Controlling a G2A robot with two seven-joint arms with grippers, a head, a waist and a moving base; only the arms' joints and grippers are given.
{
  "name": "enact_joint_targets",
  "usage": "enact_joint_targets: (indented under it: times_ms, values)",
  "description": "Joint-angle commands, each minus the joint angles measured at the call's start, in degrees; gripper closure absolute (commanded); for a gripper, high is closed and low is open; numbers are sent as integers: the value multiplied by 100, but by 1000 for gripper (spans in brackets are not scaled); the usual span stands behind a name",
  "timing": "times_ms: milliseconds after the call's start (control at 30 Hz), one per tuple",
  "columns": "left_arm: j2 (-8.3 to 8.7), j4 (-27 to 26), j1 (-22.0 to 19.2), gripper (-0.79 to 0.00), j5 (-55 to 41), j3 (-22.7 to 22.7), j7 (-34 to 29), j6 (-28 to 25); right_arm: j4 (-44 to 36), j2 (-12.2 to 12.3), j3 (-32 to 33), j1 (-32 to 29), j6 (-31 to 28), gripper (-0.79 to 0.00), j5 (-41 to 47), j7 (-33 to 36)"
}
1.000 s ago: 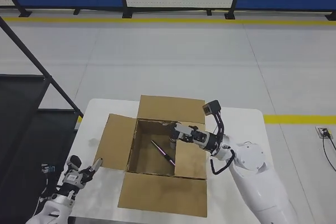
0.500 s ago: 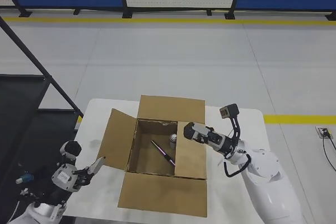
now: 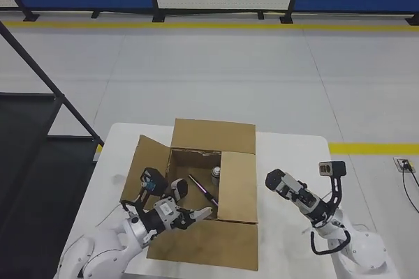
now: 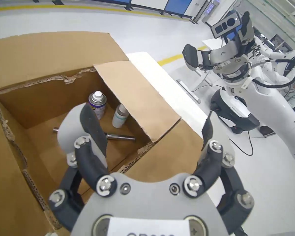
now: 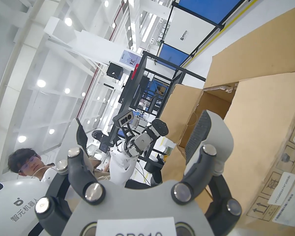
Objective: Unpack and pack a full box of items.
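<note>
The left claw [image 4: 148, 121] hangs open and empty over the near-left corner of the cardboard box [image 3: 202, 244]. The right claw [image 5: 142, 124], open too, hovers right of it over the desk [image 3: 293, 150].

A white table [image 3: 293, 150] stands on pale grey floor [image 3: 216, 70]. Beyond the table a yellow line [image 3: 195, 26] runs along blue panels [image 3: 84, 3]. A black frame [image 3: 59, 97], perhaps shelving, stands beside the table.
</note>
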Motion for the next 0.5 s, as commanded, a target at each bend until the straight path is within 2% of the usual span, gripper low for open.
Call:
enact_joint_targets:
  times_ms: [0,200,267,367,467]
  values:
    - [1,-9,20,-785,23,-12,49,-4,3,-1,-3,6,-10,-785,3,11]
    - [1,-9,20,-785,23,-12,49,-4,8,0,4,3,2,-785,-36,-36]
    - [-12,156,39,-785,-221,27,64,145,-148,-4,-75,-16,-135,-785,-155,-204]
    - [-51,487,-243,-785,-615,241,-133,383,-245,10,-32,-98,-380,-785,-34,-240]
    - [-107,1069,-754,-785,-944,595,-499,445,-374,35,97,-237,-468,-785,-19,-304]
